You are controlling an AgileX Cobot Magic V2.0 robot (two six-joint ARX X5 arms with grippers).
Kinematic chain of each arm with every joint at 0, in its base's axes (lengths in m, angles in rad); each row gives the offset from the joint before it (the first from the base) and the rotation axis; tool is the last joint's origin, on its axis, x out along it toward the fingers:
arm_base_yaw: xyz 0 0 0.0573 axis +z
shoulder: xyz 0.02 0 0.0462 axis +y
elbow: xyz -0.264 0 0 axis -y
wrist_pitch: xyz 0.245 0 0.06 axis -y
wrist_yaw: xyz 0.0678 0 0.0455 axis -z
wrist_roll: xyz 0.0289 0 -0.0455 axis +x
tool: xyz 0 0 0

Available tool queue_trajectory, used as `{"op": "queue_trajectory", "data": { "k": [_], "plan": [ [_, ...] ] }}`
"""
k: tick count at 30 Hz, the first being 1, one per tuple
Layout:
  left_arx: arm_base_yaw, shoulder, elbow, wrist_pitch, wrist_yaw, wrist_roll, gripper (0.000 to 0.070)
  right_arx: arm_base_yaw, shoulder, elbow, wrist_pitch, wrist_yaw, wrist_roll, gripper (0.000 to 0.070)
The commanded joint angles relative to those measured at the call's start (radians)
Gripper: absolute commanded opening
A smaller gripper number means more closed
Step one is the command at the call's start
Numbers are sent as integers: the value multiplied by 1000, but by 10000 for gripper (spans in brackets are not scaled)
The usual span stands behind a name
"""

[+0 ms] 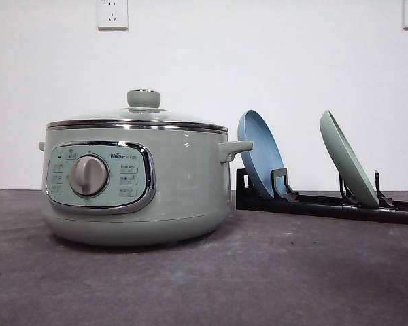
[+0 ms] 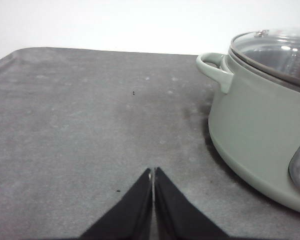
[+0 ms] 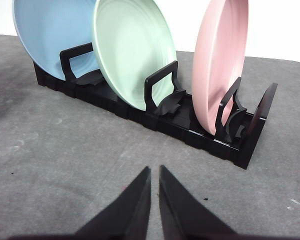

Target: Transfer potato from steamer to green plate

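- The left gripper [image 2: 153, 172] hung low over the bare grey table [image 2: 80, 125], its two black fingers pressed together with only a hairline seam between the tips, holding nothing.
- It sat beside the steamer [image 2: 250, 125], apart from it, the pot's side handle [image 2: 212, 67] up ahead of the fingertips.
- The right gripper [image 3: 154, 170] also hovered just above the table, pointing toward the black plate rack [image 3: 190, 127]; its fingers were nearly together, a thin gap showing between the tips, and they gripped nothing.
- In the front view the steamer [image 1: 136, 180] stood upright on the table, a large pale sage-green pot with a chrome-framed panel, a grey dial [image 1: 88, 175] and a glass lid [image 1: 139, 117] shut on top, capped by a green knob [image 1: 143, 98].
- The green plate [image 3: 132, 50] stood on edge in the rack, leaning, between a blue plate [image 3: 50, 35] and a pink plate [image 3: 220, 60]; it was pale mint, smooth, with a raised rim.
- In the front view the rack [image 1: 326, 202] lay just beside the steamer, on its right.
- The potato could not be made out: through the lid in the left wrist view only reflections and a dim reddish patch at the picture's edge showed, too vague to name.
- The steamer was cut off at the frame edge in the left wrist view, and the pink plate showed only as a sliver at the right border of the front view.
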Motion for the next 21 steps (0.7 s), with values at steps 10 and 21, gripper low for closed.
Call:
{"op": "queue_trajectory", "data": {
  "k": [10, 21],
  "plan": [
    [3, 0, -20, -6, -3, -74, 0, -2, -2, -5, 14, -2, 66, 19],
    [2, 0, -18, -3, 24, -123, 0, -1, -2, 9, 8, -37, 226, 7]
  ]
}}
